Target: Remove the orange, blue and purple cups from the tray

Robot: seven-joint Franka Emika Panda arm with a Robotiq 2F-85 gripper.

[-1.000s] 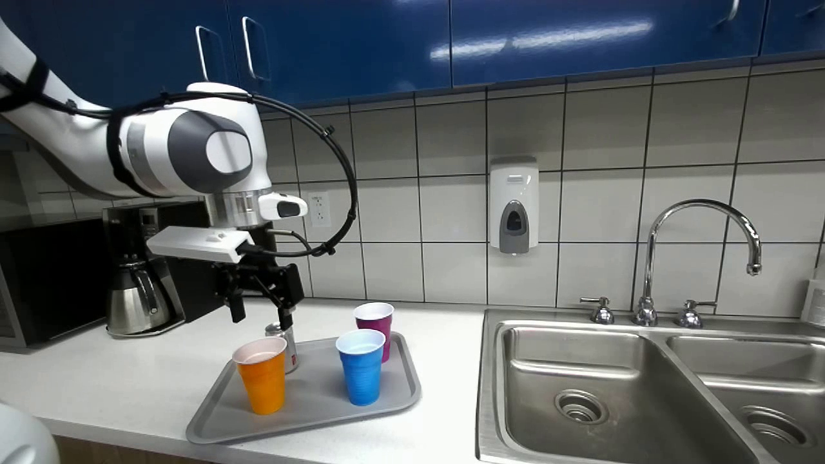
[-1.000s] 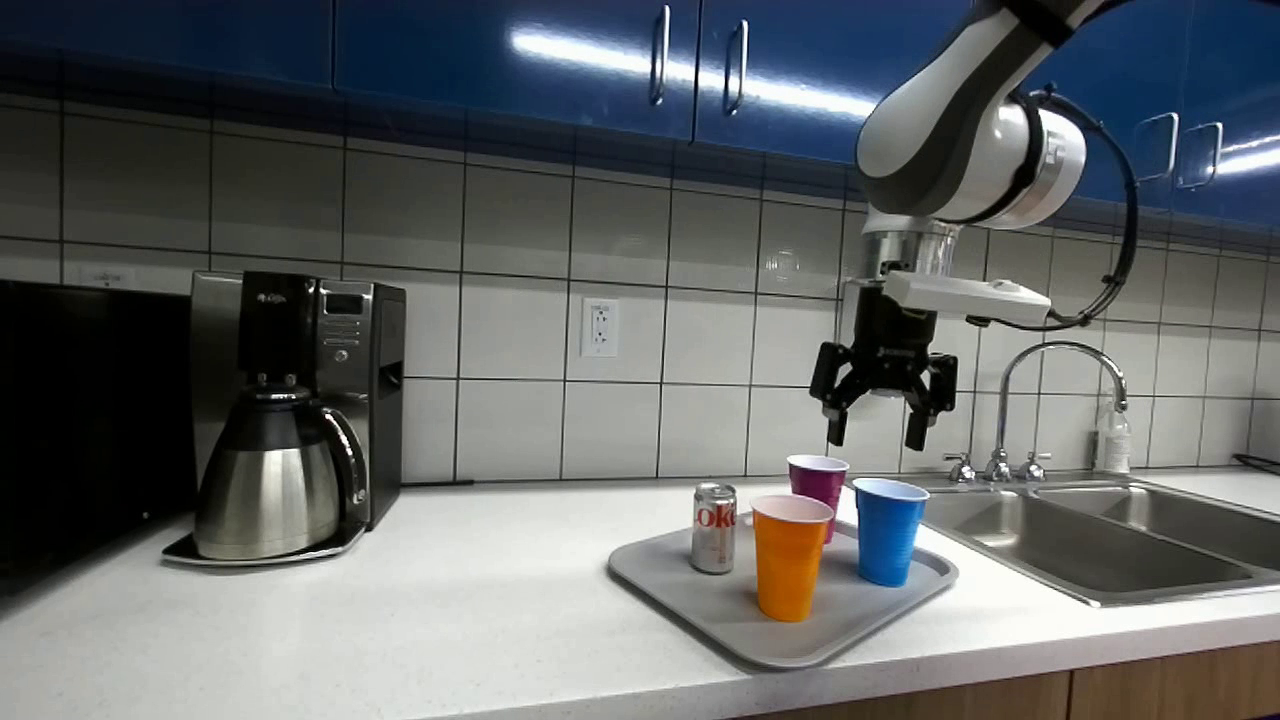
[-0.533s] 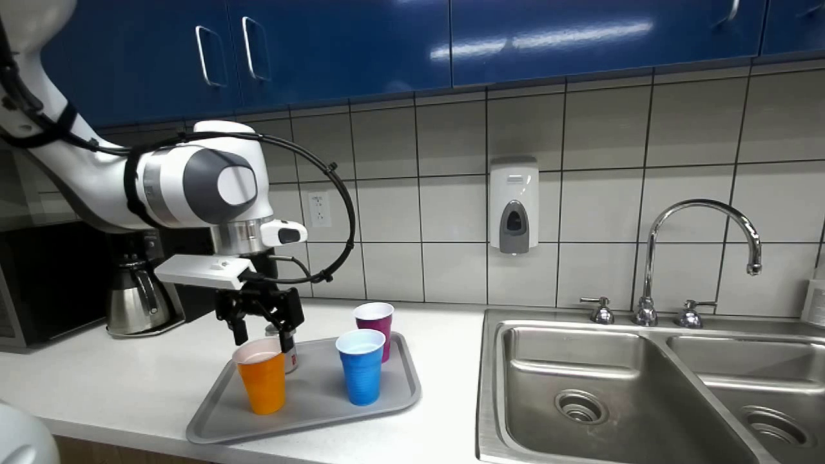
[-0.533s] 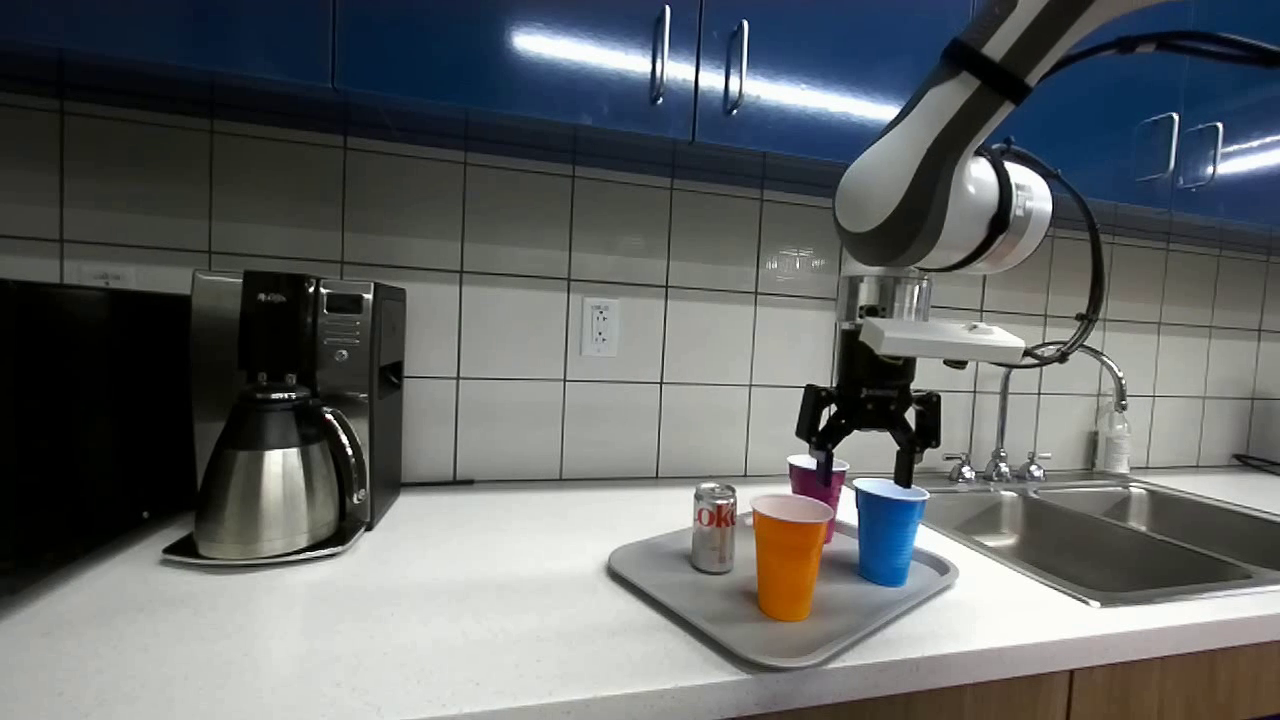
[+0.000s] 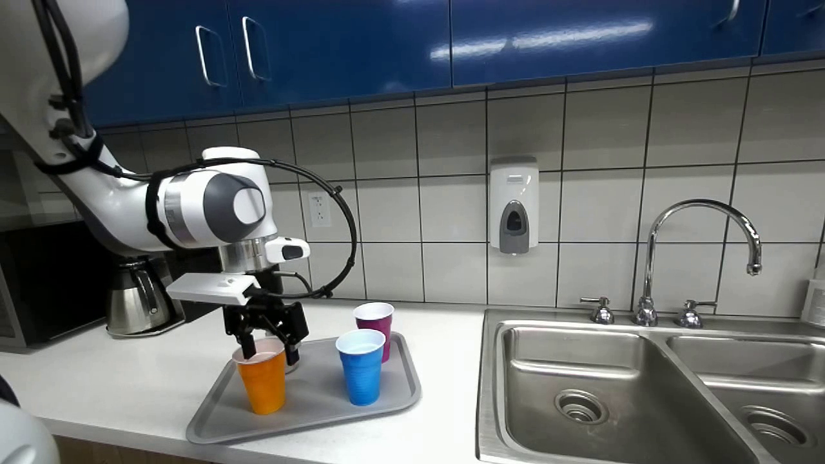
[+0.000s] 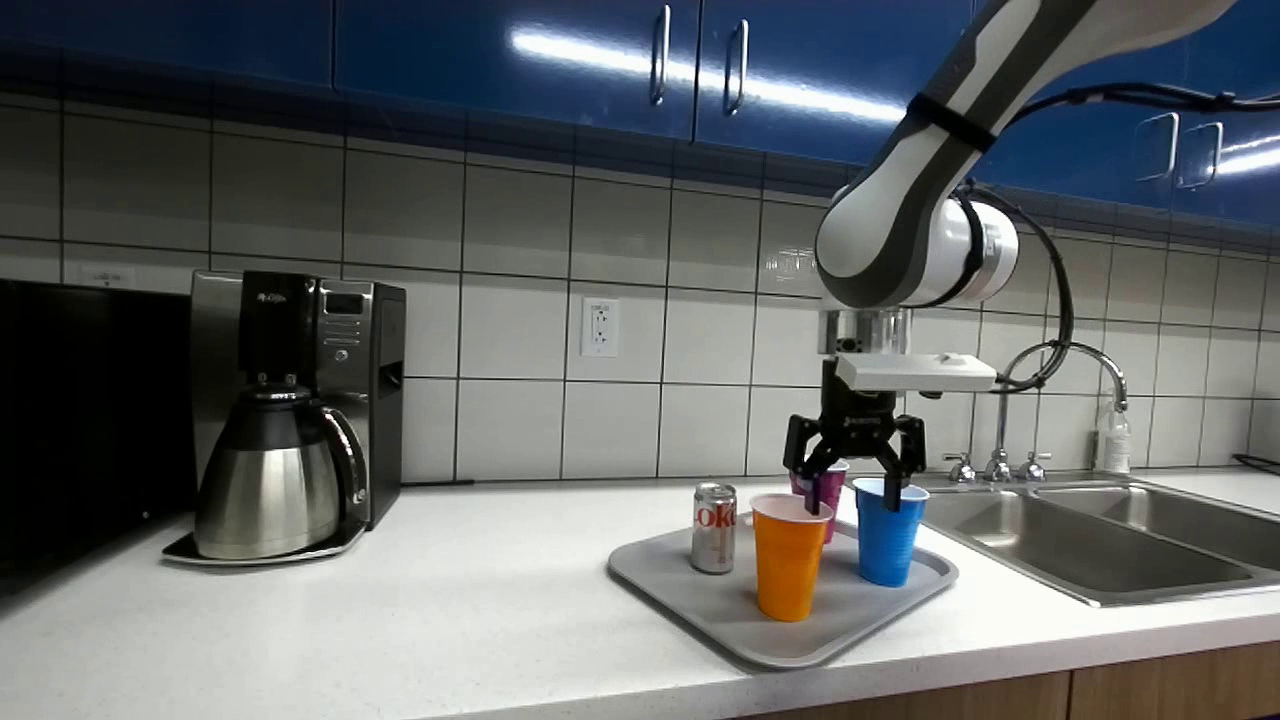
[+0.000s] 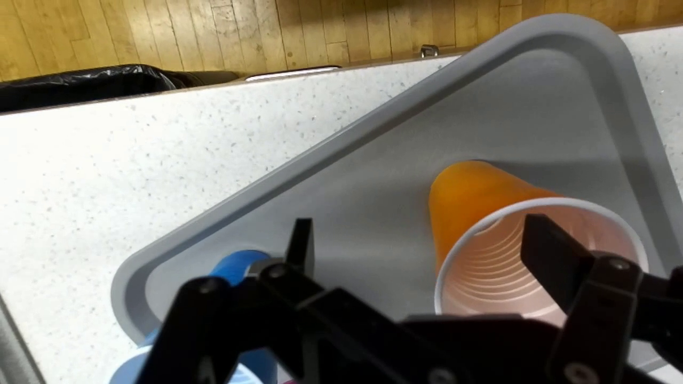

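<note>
The gripper [image 6: 854, 503] is hanging low over the tray [image 5: 316, 383], its jaws standing wide apart. In the wrist view one finger [image 7: 555, 256] is showing over the mouth of the orange cup [image 6: 788, 570]; no telling from here if it's dipping inside or touching plastic. Its twin is hanging past the rim, btwn the orange cup & the blue cup [image 5: 362, 377].

All 3 cups are standing upright on the tray: orange nr the front corner, blue well apart from it toward the sink [image 5: 490, 386], the purple cup [image 5: 385, 327] near blue, closer to the tiled wall [image 5: 451, 270]. A sm. silver can [image 6: 713, 530] is standing near orange, also w/in the tray's rim.

Edges: the tray is sitting askew on the counter [image 6: 480, 600], that front corner coming right up to the counter's lip; in the wrist view it's showing against the wood floor [image 7: 267, 32].

Room: a broad stretch of counter is running from the tray over to the coffee maker [image 6: 335, 370]; a narrower strip is separating tray & sink. Up top, the blue cabinets [image 5: 348, 45] are hanging well above the gripper, w/ a good bit of ht. btwn.
</note>
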